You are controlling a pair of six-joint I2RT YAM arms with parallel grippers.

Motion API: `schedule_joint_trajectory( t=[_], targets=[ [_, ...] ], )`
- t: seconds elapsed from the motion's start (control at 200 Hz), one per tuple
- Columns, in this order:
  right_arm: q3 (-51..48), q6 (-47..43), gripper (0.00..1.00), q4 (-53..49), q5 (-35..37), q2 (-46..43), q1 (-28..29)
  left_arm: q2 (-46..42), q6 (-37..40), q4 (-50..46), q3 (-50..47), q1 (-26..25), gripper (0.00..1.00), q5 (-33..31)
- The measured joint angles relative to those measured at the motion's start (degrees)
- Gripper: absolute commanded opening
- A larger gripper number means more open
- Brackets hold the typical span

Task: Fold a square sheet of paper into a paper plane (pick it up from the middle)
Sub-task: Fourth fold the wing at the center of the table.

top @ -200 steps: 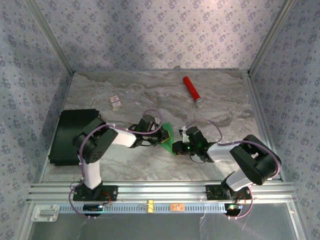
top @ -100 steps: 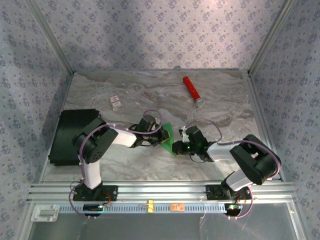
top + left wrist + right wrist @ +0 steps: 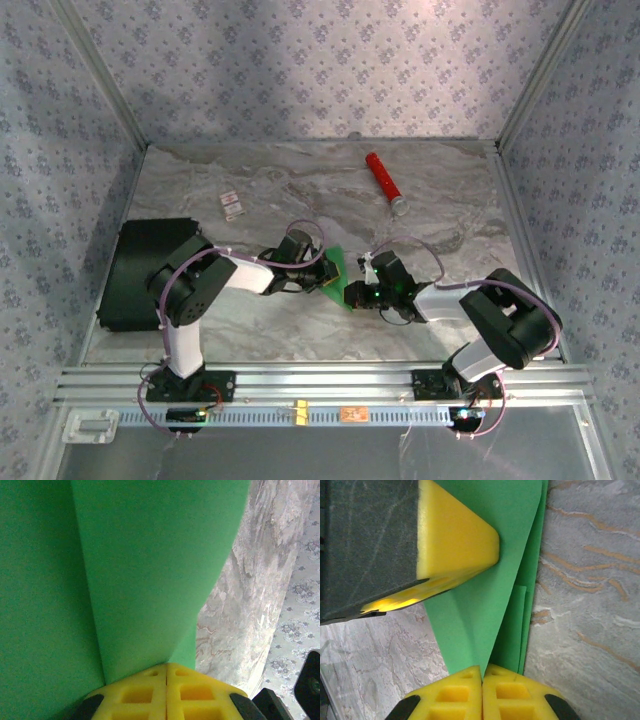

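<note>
The square sheet of paper (image 3: 338, 264) is bright green and creased into long folded layers, lying on the table between both arms. My left gripper (image 3: 325, 273) is shut on one edge; in the left wrist view its yellow fingertips (image 3: 150, 692) meet on a fold of the paper (image 3: 150, 570). My right gripper (image 3: 352, 293) is shut on the opposite edge. In the right wrist view the paper (image 3: 475, 615) runs into the closed right gripper (image 3: 483, 672), and the left gripper's yellow pad (image 3: 455, 535) presses on the sheet from above. I cannot tell whether it has a paper plane's shape.
A red cylinder (image 3: 383, 180) lies at the back right of the marble table (image 3: 470, 210). A black flat box (image 3: 150, 272) sits at the left edge. A small white card (image 3: 231, 206) lies behind the left arm. Metal frame posts and patterned walls enclose the table.
</note>
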Motion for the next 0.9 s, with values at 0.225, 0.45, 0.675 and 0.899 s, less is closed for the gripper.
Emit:
schedule_joint_trajectory(
  t=[0.225, 0.45, 0.675, 0.899],
  targets=[
    [0.4, 0.7, 0.11, -1.3, -0.3, -0.5, -0.1, 0.2, 0.4, -0.4, 0.3, 0.0, 0.06, 0.3],
    [0.4, 1.0, 0.1, -5.1, -1.0, -2.5, -0.1, 0.2, 0.4, -0.4, 0.3, 0.1, 0.06, 0.4],
    [-0.4, 1.0, 0.07, -6.0, -2.0, -3.3, -0.3, 0.3, 0.4, -0.3, 0.3, 0.0, 0.06, 0.9],
    [-1.2, 1.0, 0.09, -5.1, -2.8, -3.4, -0.7, 0.4, 0.4, -0.3, 0.3, 0.0, 0.06, 1.3]
  ],
)
